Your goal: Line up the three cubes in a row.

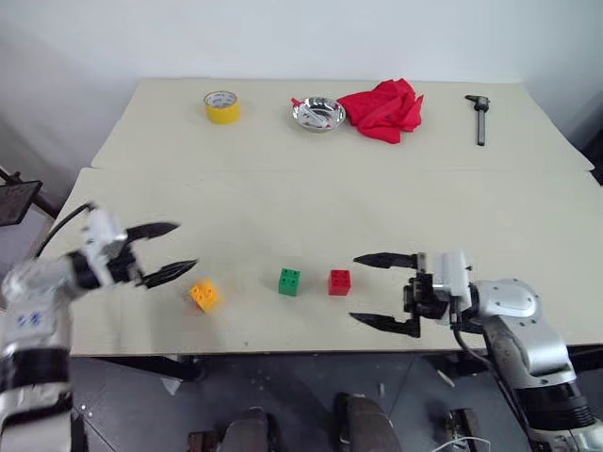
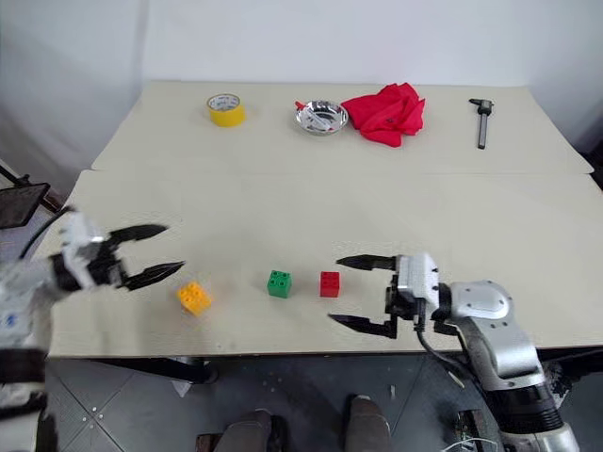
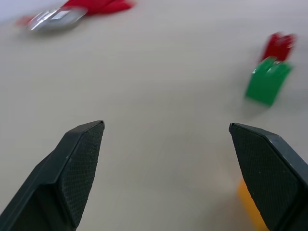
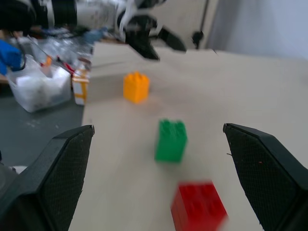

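Your three cubes sit near the table's front edge: orange cube point(image 1: 203, 295), green cube point(image 1: 289, 282), red cube point(image 1: 339, 282). Left gripper point(image 1: 168, 251) and right gripper point(image 1: 384, 290) are both spread apart, empty. You might bump the red one crooked.

On your worktop point(image 1: 283, 198), near edge: orange cube point(image 1: 203, 295), green cube point(image 1: 289, 282) and red cube point(image 1: 339, 282), each apart from the next. The green and red sit level with each other; the orange lies slightly nearer you and is turned askew.

Your left end effector point(image 1: 170, 250): fingers spread, empty, just beside the orange cube on its left.

Your right end effector point(image 1: 369, 290): fingers spread, empty, just right of the red cube.

Far edge, left to right: tape roll point(image 1: 221, 106), steel bowl point(image 1: 318, 114), red cloth point(image 1: 384, 109) touching the bowl, caliper point(image 1: 480, 118).
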Available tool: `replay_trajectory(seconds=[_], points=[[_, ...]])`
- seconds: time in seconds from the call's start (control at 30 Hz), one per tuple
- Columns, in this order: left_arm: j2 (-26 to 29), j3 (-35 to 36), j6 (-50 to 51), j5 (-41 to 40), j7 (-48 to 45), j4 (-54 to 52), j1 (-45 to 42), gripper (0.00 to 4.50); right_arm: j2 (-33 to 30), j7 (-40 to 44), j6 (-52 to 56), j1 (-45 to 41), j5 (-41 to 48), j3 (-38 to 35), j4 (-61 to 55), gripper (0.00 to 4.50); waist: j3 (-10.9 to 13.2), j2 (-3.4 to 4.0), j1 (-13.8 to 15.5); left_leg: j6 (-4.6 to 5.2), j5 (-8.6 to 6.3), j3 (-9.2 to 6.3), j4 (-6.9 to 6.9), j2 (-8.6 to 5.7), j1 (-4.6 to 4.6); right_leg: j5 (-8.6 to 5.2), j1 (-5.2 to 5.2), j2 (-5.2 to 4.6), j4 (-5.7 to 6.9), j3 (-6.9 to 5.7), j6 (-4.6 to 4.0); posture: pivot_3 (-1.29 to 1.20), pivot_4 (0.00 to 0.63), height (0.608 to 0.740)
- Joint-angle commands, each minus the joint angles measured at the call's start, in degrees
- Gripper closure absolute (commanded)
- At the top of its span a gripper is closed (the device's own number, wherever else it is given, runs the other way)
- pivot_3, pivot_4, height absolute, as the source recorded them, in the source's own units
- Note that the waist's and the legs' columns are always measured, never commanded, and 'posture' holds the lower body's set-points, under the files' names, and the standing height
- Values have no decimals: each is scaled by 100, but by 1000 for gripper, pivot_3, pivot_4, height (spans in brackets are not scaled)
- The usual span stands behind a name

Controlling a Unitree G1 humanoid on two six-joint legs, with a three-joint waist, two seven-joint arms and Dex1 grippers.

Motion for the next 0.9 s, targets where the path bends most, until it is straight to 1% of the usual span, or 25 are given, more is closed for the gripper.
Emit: replay_trajectory(seconds=[0.03, 0.1, 0.17, 0.2, 0.37, 0.4, 0.5, 0.63, 0.73, 0.83, 0.9], points=[[131, 636, 18, -230, 229, -619, 790, 105, 128, 96, -186, -141, 3, 127, -152, 0, 0, 0, 57, 5, -3, -3, 2, -3, 2, 1, 4, -5, -1, 1, 1, 0, 150, 740], [123, 855, -47, -221, 268, -620, 1320, 105, 100, 218, -187, -127, 47, 144, -99, 0, 0, 0, 146, 13, -8, -7, 7, -9, 4, 1, 11, -9, -7, 3, 2, 0, 150, 740], [80, 998, -155, -215, 280, -675, 1749, 105, 49, 343, -204, -101, 83, 143, -43, 0, 0, 0, 150, 16, -12, -10, 9, -11, 5, 1, 18, -11, -18, 3, 1, 0, 150, 740], [33, 940, -106, -264, 306, -942, 1863, 105, -1, 350, -171, -90, 117, 53, 6, 0, 0, 0, 152, 17, -15, -10, 8, -11, 5, 1, 18, -13, -19, 2, 1, 0, 150, 740], [-110, 416, 208, -392, 402, -1879, 1969, 105, -232, 310, 25, 9, 166, -230, 182, 0, -1, 2, 233, 13, -18, -14, 9, -10, 5, 1, 19, -14, -20, 0, 1, 0, 150, 740], [-151, 208, 124, -213, 476, -2003, 1949, 105, -265, 310, -20, 47, 129, -270, 231, 0, -2, 3, 228, 12, -18, -11, 8, -10, 7, 1, 19, -14, -21, 0, 1, 0, 150, 740], [-451, -362, 187, 15, 879, -2178, 1658, 105, -240, 152, 3, 146, 130, -373, 204, 0, -4, 12, 219, 7, -21, -1, 2, -7, 10, 1, 16, -10, -19, -1, 1, 0, 150, 740], [-548, -697, 292, 82, 1035, -2221, 1612, 105, -249, 8, 6, 298, 116, -394, 26, 0, -4, 10, 146, 4, -23, 18, 3, -18, 10, 1, 9, 0, -15, -5, 1, 0, 150, 740], [-650, -818, 198, 199, 1269, -2047, 1454, 656, -266, -126, 31, 438, 125, -438, -110, 0, -4, 11, 131, 2, -24, 20, -1, -18, 11, 0, 7, 2, -15, -6, 0, 0, 150, 740], [-648, -978, 143, 238, 1208, -1884, 1343, 1552, -267, -259, 37, 548, 113, -470, -225, 0, -4, 11, 134, 3, -24, 22, 2, -18, 11, 0, 8, -1, -17, -4, 0, 0, 150, 740], [-611, -999, 240, 93, 1101, -1856, 1244, 2199, -289, -344, 48, 651, 113, -529, -313, 0, -4, 10, 134, 4, -24, 23, 2, -17, 11, 0, 7, -1, -18, -4, 0, 0, 150, 740]])
